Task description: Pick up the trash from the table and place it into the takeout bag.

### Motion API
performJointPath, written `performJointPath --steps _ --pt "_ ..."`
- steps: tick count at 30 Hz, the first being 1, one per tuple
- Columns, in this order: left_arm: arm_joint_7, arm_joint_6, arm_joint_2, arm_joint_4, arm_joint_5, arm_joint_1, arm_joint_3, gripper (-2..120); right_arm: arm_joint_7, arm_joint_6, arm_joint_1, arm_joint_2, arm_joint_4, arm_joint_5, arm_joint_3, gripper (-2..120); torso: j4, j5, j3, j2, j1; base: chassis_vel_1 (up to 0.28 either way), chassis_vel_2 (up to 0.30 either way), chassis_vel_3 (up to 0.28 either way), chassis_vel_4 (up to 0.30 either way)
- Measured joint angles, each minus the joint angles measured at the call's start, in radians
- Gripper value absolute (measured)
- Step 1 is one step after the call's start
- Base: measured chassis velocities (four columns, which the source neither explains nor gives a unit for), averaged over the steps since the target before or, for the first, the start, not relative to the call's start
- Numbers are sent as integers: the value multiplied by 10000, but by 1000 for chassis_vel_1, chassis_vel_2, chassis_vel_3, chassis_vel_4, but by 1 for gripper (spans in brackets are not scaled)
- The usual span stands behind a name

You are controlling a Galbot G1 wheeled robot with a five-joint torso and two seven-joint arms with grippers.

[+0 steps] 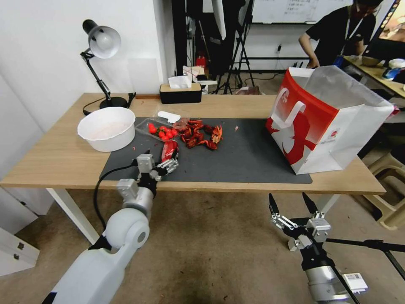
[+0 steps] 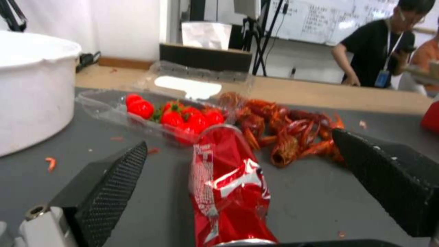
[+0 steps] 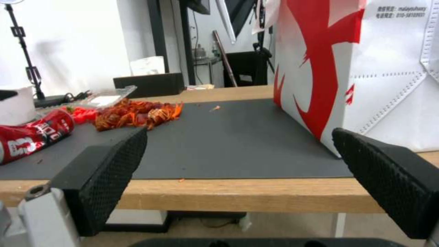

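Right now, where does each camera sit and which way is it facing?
Head: high, looking down at the table; both arms show, left gripper at the can, right gripper below the edge.
Left wrist: low over the mat, open fingers flanking the can.
Right wrist: off the table edge, open fingers, facing the bag.
All share the shells.

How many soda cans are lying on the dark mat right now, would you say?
1: the crushed red soda can lies on the mat's near-left part, between the open left gripper's fingers.

open mat (image 1: 249, 156) between crayfish shells (image 1: 200, 136) and takeout bag (image 1: 325, 122)
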Motion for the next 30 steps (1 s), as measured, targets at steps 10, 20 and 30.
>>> performJointPath --steps 10,20,30 --pt "-241 399 -54 510 106 -579 438 100 7 2 -125 5 73 -9 105 100 2 -2 0 0 0 0 0 0 0" --pt "-578 1736 -404 1078 75 -1213 1031 99 18 33 -143 -64 29 136 255 100 1 -1 -1 0 0 0 0 0 0" --pt "-857 2113 -392 1180 -185 -1287 960 71 27 29 -39 -68 -182 179 223 100 1 -2 -1 0 0 0 0 0 0"
